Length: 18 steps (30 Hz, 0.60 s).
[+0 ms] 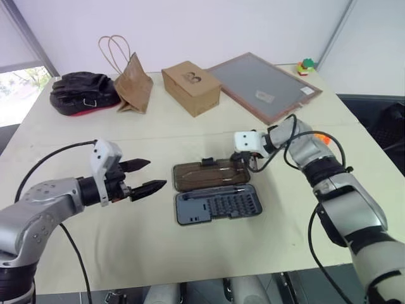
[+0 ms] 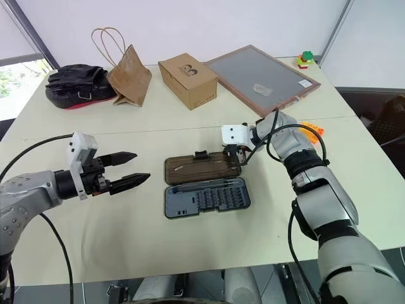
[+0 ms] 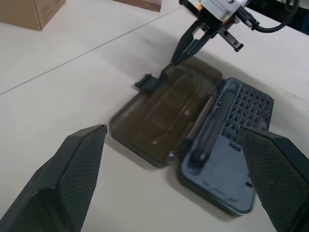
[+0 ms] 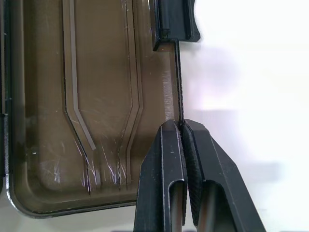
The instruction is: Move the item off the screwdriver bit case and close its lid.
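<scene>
We judge the lid (image 1: 209,174) light, stiff and slick, best taken at its far rim, which our right pincer (image 4: 182,126) pinches thinly; left pincer (image 1: 144,177) spread.

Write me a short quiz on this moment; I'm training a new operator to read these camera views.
1. True or false: the lid of the screwdriver bit case lies open, flat on the table.
2. Which one is pinching the lid's far long edge? A) the left one B) the right end effector C) neither
3. Fill in: the orange item lies on the ____, off the case.
Key: 1 true; 2 B; 3 table.
</scene>
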{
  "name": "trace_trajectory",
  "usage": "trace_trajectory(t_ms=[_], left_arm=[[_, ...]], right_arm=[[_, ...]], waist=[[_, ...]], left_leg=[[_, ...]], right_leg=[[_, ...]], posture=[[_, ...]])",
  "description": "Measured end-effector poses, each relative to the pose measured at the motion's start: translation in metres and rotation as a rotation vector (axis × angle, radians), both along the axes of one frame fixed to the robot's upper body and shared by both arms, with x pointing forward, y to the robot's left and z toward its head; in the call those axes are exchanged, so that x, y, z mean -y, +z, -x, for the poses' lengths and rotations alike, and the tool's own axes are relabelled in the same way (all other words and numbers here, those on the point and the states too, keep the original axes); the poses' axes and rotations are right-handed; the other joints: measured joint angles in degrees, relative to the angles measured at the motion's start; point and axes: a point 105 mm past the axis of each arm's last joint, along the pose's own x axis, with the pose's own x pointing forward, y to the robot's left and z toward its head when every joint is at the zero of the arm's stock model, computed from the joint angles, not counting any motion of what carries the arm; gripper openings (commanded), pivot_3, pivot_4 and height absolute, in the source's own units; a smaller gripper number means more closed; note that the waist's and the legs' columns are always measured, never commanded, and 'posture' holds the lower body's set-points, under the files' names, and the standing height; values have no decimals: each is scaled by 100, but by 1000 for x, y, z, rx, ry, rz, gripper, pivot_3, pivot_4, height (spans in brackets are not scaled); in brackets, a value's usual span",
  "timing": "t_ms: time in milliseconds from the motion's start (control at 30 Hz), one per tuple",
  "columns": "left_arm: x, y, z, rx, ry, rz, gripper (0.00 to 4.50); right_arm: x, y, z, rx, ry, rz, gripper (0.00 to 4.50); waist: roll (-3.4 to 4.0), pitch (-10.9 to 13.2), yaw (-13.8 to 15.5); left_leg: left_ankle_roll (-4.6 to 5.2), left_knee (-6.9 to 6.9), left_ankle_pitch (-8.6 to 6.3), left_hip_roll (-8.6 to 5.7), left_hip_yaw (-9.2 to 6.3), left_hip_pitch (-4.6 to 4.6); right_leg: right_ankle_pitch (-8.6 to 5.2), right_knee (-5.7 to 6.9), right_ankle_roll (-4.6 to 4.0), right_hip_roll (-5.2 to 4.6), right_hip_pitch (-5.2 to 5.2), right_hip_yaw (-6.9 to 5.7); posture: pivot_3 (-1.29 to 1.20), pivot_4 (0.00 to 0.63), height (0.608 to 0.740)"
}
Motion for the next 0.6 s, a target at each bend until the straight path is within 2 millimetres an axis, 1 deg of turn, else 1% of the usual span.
trace_trajectory(t_ms=[333,600], left_arm=[[-2,-2,-1,4,16,-6,4500],[-6,-3,-4,16,32,-15,4500]], right_arm=[[1,-2,0,-32,-27,-3,48],[5,-5,5,-94,-64,-25,48]], waist=[[1,0,13],[1,0,20]], left_leg=[[0,-1,0,-1,0,-2],[1,-3,0,-1,-1,-3]], right_leg=[[0,-1,0,-1,-1,0],[0,-3,-1,-1,-1,-1]], posture=[[0,150,740],[0,150,740]])
